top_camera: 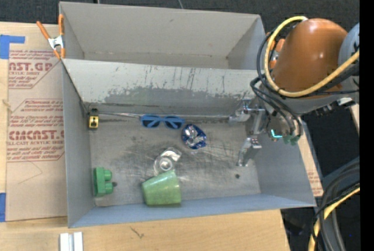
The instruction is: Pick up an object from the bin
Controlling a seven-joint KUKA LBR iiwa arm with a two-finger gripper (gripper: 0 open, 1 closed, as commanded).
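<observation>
My gripper (pixel 244 135) hangs at the right side of the bin, just above the floor. Its two metal fingers stand apart, so it is open, and nothing lies between them. Closest to it, some way to the left, is a crumpled blue and white wrapper (pixel 193 136). Blue sunglasses (pixel 162 122) lie further left by the back wall. A clear, shiny crumpled piece (pixel 167 160) rests near the middle, touching the light green cup (pixel 162 191) that lies on its side at the front.
A green plastic block (pixel 103 181) sits in the front left corner. A small yellow and black thing (pixel 93 122) lies against the left wall. The arm with its orange cover and cables overhangs the bin's right rim.
</observation>
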